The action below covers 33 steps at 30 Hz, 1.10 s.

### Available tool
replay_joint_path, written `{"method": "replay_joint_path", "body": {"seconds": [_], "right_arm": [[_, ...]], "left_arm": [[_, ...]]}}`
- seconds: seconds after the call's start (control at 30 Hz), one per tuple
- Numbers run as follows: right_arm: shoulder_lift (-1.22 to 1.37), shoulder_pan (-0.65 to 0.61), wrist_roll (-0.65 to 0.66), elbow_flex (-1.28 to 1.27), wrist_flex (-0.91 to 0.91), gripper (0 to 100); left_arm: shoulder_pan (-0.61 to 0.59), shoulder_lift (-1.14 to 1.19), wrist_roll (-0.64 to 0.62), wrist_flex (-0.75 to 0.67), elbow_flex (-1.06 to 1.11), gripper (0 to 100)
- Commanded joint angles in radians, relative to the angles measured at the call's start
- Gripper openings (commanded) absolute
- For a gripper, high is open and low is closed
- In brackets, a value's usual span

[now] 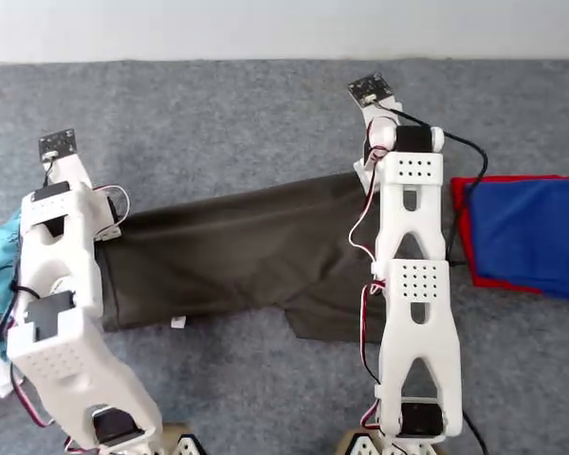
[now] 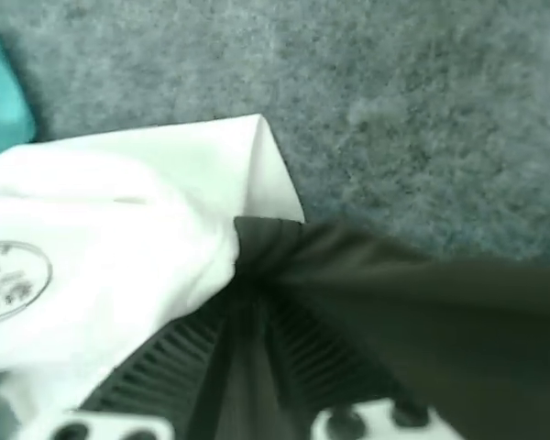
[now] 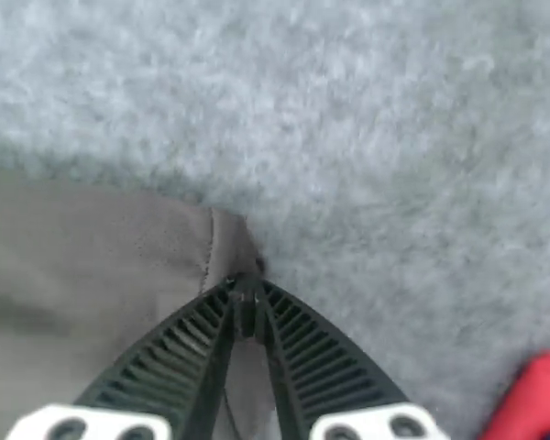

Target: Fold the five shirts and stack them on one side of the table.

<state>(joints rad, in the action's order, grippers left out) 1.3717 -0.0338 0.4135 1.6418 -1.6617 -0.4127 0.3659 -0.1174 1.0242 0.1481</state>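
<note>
The olive shirt (image 1: 237,251) lay spread across the grey desk (image 1: 218,104) between the arms. The left hand (image 2: 246,275) was clenched on one edge and the right hand (image 3: 245,289) on a corner. A fold seemed in hand; next, both edges would need carrying over together, evenly.

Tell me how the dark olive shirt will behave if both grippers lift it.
The dark olive cloth shirt is probably floppy: it bunches into folds at the left gripper. Held by the right gripper too, its middle would likely sag. It looks thin, so probably light.
</note>
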Motion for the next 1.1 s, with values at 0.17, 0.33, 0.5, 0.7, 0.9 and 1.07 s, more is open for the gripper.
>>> {"method": "replay_joint_path", "body": {"seconds": [0.17, 0.33, 0.5, 0.7, 0.9, 1.07], "right_arm": [[-0.263, -0.030, -0.003, 0.040, -0.104, 0.9], [-0.337, -0.025, -0.003, 0.037, -0.117, 0.9], [-0.394, -0.024, -0.005, 0.034, -0.134, 0.9], [-0.472, -0.067, -0.008, 0.032, -0.137, 0.9], [-0.553, -0.074, -0.008, 0.031, -0.139, 0.9], [-0.668, -0.074, -0.006, -0.121, -0.140, 0.9]], "left_arm": [[0.158, -0.397, 0.002, 0.052, -0.025, 1], [0.178, -0.462, 0.115, 0.215, -0.025, 1], [0.163, -0.635, 0.209, 0.307, 0.062, 1], [0.158, -1.048, 0.301, 0.180, 0.473, 2], [0.143, -1.163, 0.316, 0.121, 0.719, 2], [0.135, -1.163, 0.318, 0.110, 0.757, 2]]}}
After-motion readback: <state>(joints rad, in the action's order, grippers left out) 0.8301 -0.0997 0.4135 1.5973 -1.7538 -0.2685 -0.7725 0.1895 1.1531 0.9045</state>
